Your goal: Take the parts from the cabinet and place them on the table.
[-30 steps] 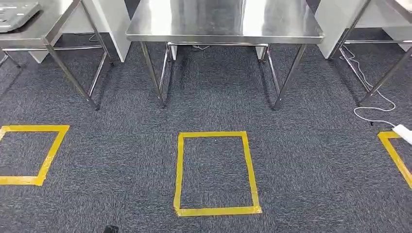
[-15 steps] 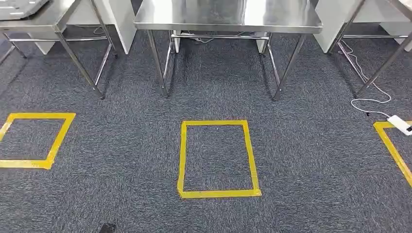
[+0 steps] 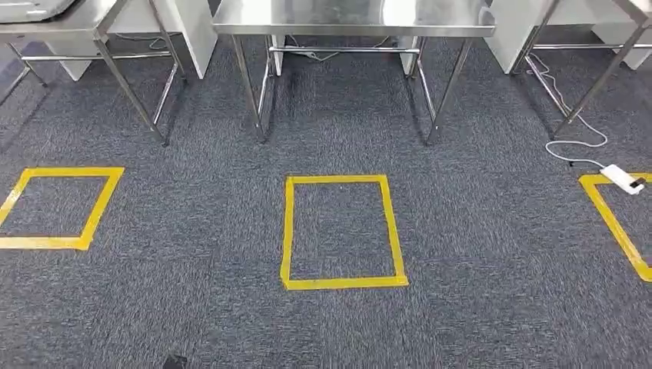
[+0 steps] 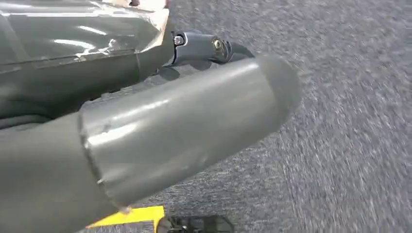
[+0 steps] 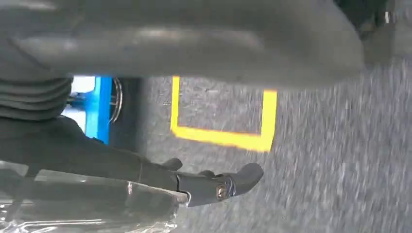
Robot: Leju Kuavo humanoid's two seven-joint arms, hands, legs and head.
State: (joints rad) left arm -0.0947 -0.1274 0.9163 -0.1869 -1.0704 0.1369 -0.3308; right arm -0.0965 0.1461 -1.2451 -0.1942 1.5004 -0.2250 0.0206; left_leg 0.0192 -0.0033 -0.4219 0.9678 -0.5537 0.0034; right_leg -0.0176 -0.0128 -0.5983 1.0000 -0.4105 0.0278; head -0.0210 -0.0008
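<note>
Largest item: dark grey-blue carpet (image 3: 477, 254), short loop pile, speckled, matte. On it, three rectangles of yellow tape; the centre tape rectangle (image 3: 286, 231) lies just near of the middle table.

Far edge: steel table (image 3: 354, 17), brushed reflective top, thin tubular legs with cross-braces. Similar tables stand far left and far right. Right side: white cable running to a white power strip (image 3: 619, 177) at the right tape corner.

Left hand (image 4: 160, 131): smooth grey thumb beside a dark finger, with a glossy, crinkled clear cover on the hand itself; it is open and empty.

Right hand (image 5: 170, 179): dark fingers and a similar wrapped cover (image 5: 82, 208); it is open and empty.

Judgement: wrap looks thin, slippery, easily crumpled.
</note>
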